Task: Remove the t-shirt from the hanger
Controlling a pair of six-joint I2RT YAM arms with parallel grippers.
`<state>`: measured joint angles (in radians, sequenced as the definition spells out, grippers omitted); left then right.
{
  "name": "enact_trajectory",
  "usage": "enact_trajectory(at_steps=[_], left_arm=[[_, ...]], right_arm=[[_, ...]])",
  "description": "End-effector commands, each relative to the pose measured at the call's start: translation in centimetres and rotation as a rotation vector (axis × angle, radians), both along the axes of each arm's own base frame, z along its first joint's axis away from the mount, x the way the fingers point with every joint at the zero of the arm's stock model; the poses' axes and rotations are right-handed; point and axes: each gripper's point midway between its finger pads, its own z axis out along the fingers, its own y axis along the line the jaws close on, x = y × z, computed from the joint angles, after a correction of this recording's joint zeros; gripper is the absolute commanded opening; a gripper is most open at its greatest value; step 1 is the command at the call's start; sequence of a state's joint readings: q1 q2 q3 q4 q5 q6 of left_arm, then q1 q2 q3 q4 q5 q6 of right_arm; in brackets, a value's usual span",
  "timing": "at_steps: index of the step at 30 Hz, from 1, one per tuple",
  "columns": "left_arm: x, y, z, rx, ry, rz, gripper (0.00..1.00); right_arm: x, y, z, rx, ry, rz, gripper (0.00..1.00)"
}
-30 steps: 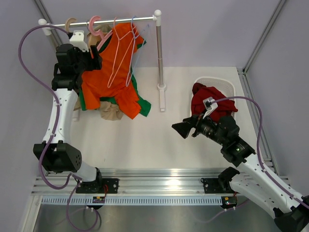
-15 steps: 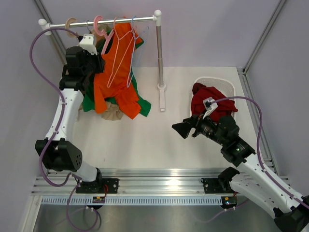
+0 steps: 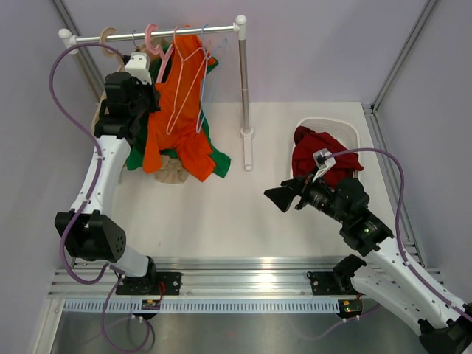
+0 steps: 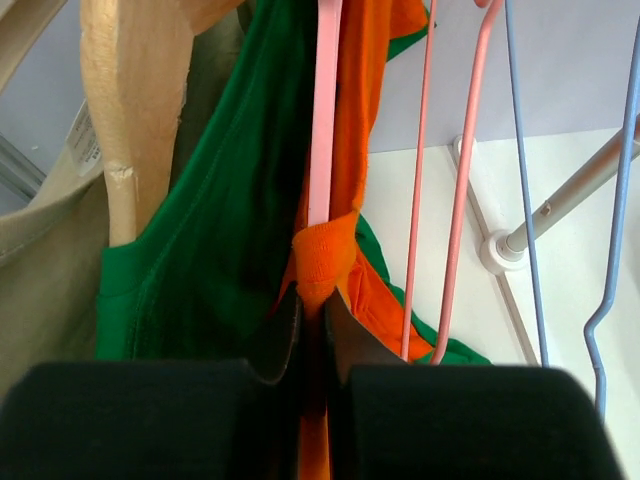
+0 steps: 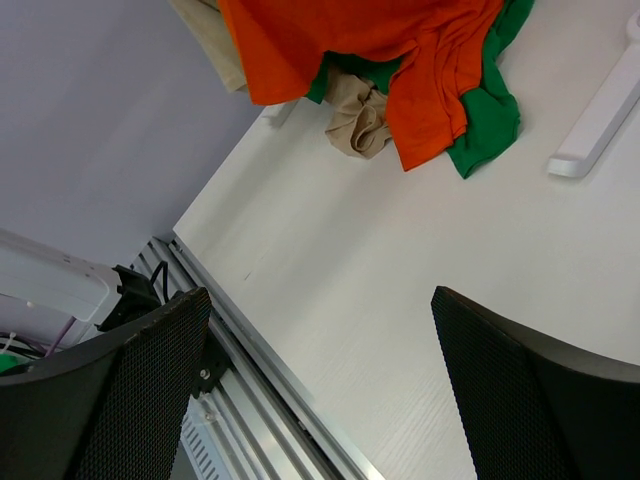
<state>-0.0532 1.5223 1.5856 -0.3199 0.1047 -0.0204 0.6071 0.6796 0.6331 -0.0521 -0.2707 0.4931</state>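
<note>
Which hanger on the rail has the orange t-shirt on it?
The thick pale pink hanger; the t-shirt wraps its arm, while the thin wire hangers beside it look bare.

I see the bright orange t-shirt (image 3: 186,96) draped on the thick pale pink hanger (image 3: 153,40), hooked over the rail (image 3: 221,28), its lower folds resting on the table (image 3: 221,210).

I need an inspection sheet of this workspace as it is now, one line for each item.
Surface: white table, garments trailing onto its far left.
Job's things: t-shirt hangs on hanger, on the rail.
Clutter: green shirt, beige garment, wire hangers; dark red garment in basket.
End effectors: left end effector shut on t-shirt; right end effector open, empty.
Cables: purple cables loop off both arms.
Surroundings: grey walls, metal frame posts and rails.
</note>
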Motion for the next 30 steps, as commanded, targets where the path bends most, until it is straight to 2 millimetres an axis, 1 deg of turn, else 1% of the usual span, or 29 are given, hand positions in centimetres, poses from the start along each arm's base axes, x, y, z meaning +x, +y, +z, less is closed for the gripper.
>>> enact_trajectory(at_steps=[1,2,3,4,6,7,10,11,12,13,14,15,16,17,18,19,20,21,22,23,24,25,26,27,28,29,30], left_arm=[[0.7,0.6,1.5,-0.011,-0.056,0.043,0.0],[0.5,0.5,1.7,-0.021,-0.061,0.043,0.0],[0.4,0.4,2.5,-0.038,-0.079,0.048,0.0],[-0.3,0.3,4.0,-0.07,-0.111,0.049,0.0],[-0.8,0.5,5.7,-0.099,-0.168,0.069,0.0],[-1.5,0.9,7.4,-0.123,-0.215,0.095,0.0],[-2.6,0.8,9.1,-0.166,-0.263,0.096,0.0],[-3.5,0.6,10.2,-0.178,-0.291,0.087,0.0],[-4.0,0.6,11.1,-0.193,-0.317,0.086,0.0],[-4.4,0.7,10.8,-0.197,-0.316,0.096,0.0],[-4.8,0.7,10.9,-0.203,-0.325,0.098,0.0],[-6.0,0.7,12.1,-0.212,-0.361,0.099,0.0],[-6.4,0.7,12.1,-0.215,-0.365,0.1,0.0],[-6.7,0.6,11.1,-0.217,-0.349,0.097,0.0],[-7.6,1.0,11.6,-0.226,-0.366,0.12,0.0],[-8.1,1.0,11.4,-0.231,-0.365,0.122,0.0],[-8.3,0.8,9.9,-0.234,-0.338,0.127,0.0],[-9.7,1.2,10.3,-0.247,-0.359,0.146,0.0],[-10.4,1.2,9.9,-0.255,-0.357,0.149,0.0],[-10.8,1.2,7.9,-0.26,-0.324,0.155,0.0],[-11.6,1.3,7.4,-0.279,-0.322,0.161,0.0],[-13.5,1.5,8.1,-0.296,-0.355,0.163,0.0],[-14.3,1.6,7.2,-0.3,-0.335,0.169,0.0],[-14.9,1.6,5.6,-0.305,-0.304,0.175,0.0],[-16.8,1.7,6.2,-0.313,-0.331,0.172,0.0],[-17.6,1.8,5.2,-0.312,-0.306,0.175,0.0],[-18.3,1.6,4.1,-0.321,-0.284,0.169,0.0]], right_arm=[[-0.1,-0.1,3.1,0.035,-0.065,-0.007,0.99],[-0.1,-0.1,3.2,0.035,-0.066,-0.007,0.99],[0.0,-0.1,3.2,0.034,-0.068,-0.009,0.99],[0.1,-0.2,3.2,0.034,-0.068,-0.012,1.0],[0.1,-0.1,2.9,0.034,-0.059,-0.009,1.0],[0.1,0.0,2.9,0.033,-0.058,-0.006,0.99],[0.1,0.0,2.7,0.033,-0.051,-0.005,0.99],[0.1,0.0,2.6,0.033,-0.051,-0.005,1.0],[0.1,0.0,2.7,0.033,-0.053,-0.005,1.0],[0.1,0.0,2.8,0.036,-0.056,-0.005,0.99],[0.1,0.1,2.8,0.038,-0.054,-0.002,1.0],[0.1,0.1,2.9,0.042,-0.054,-0.002,0.99],[0.1,0.2,3.0,0.046,-0.058,-0.001,0.99],[0.1,0.3,3.2,0.05,-0.06,0.004,0.99],[0.2,0.5,3.1,0.052,-0.054,0.01,0.99],[0.3,0.6,3.1,0.052,-0.047,0.011,0.99],[0.3,0.7,3.3,0.057,-0.046,0.014,0.99],[0.5,0.9,3.2,0.059,-0.026,0.011,0.99],[0.7,0.9,3.8,0.07,-0.027,0.003,0.99],[0.9,0.9,4.1,0.078,-0.02,-0.006,0.99],[1.4,1.2,4.0,0.077,0.0,-0.014,1.0],[1.7,1.4,4.8,0.08,-0.006,-0.011,0.99],[1.8,1.6,4.9,0.077,-0.001,-0.005,0.99],[2.2,2.1,4.8,0.078,0.017,0.003,0.99],[2.4,2.4,5.3,0.084,0.016,0.009,0.99],[2.5,2.8,6.4,0.113,-0.01,0.023,1.0],[2.6,3.6,6.9,0.143,-0.006,0.047,0.99]])
